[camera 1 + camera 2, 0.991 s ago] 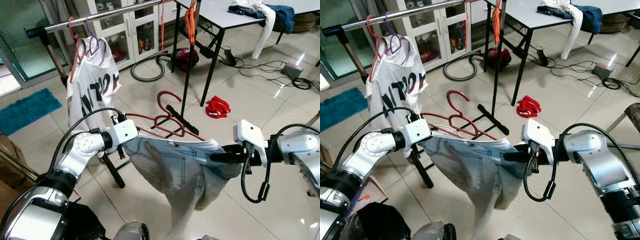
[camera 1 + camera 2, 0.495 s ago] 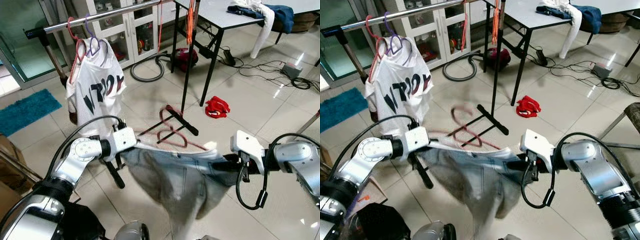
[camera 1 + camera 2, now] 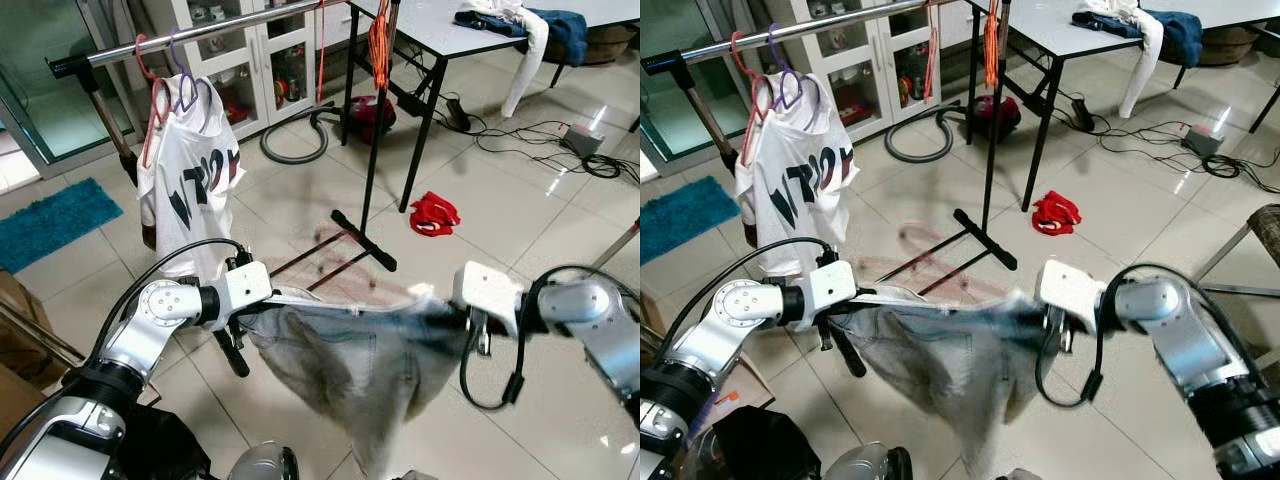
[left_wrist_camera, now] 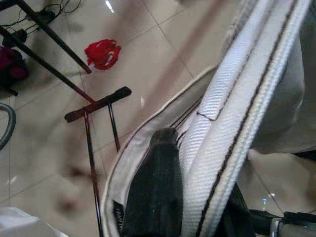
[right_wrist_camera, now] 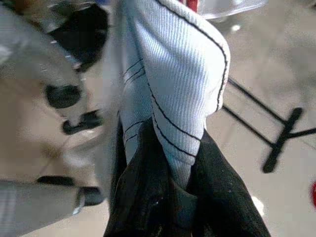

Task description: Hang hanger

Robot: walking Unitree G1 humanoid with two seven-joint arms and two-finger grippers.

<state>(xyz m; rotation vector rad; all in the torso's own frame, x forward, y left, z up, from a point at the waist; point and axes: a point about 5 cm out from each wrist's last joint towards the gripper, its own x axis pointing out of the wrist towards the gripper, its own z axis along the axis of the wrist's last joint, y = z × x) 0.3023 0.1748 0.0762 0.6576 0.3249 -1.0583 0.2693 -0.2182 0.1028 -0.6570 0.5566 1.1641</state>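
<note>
Light blue jeans (image 3: 360,360) hang stretched between my two grippers at waist height, blurred by motion. My left gripper (image 3: 268,297) is shut on one end of the waistband (image 4: 237,113), with a black finger (image 4: 153,187) pressed beside it. My right gripper (image 3: 455,318) is shut on the other end, the fabric (image 5: 173,74) pinched between its fingers. A red hanger (image 3: 345,270) shows as a faint smear above the waistband. Behind stands the clothes rail (image 3: 200,32) with a white T-shirt (image 3: 195,180) on pink and purple hangers.
The rack's black foot (image 3: 365,240) and post (image 3: 375,130) stand just beyond the jeans. A red cloth (image 3: 433,212) lies on the tiles. A vacuum cleaner (image 3: 370,115), a black-legged table (image 3: 440,40) and floor cables (image 3: 560,140) are farther right; a blue rug (image 3: 55,220) lies left.
Both grippers have come down a little with the jeans, which now swing and blur. The red hanger's hook, clear and upright a second ago, has sunk into a faint smear.
</note>
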